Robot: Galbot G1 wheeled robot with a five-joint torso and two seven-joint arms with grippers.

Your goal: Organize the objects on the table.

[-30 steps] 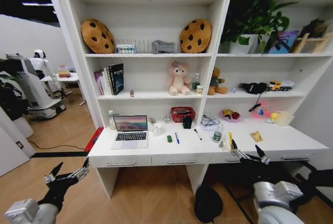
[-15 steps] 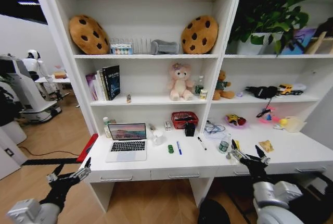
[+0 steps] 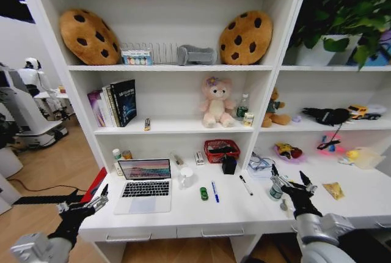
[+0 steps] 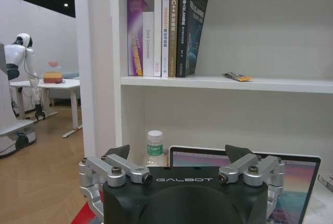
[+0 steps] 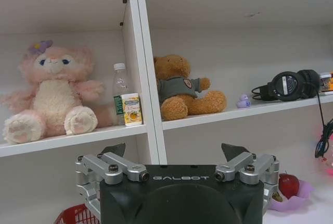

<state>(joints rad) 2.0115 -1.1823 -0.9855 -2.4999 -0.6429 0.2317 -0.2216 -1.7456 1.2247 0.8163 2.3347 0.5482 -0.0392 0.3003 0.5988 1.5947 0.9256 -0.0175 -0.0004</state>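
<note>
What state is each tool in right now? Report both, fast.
Left tool: open, holding nothing, raised at the desk's left end.
Right tool: open, holding nothing, over the desk's right part.

left gripper (image 3: 82, 204): held up, fingers spread wide, holding nothing | right gripper (image 3: 292, 183): held up, fingers spread wide, holding nothing
</note>
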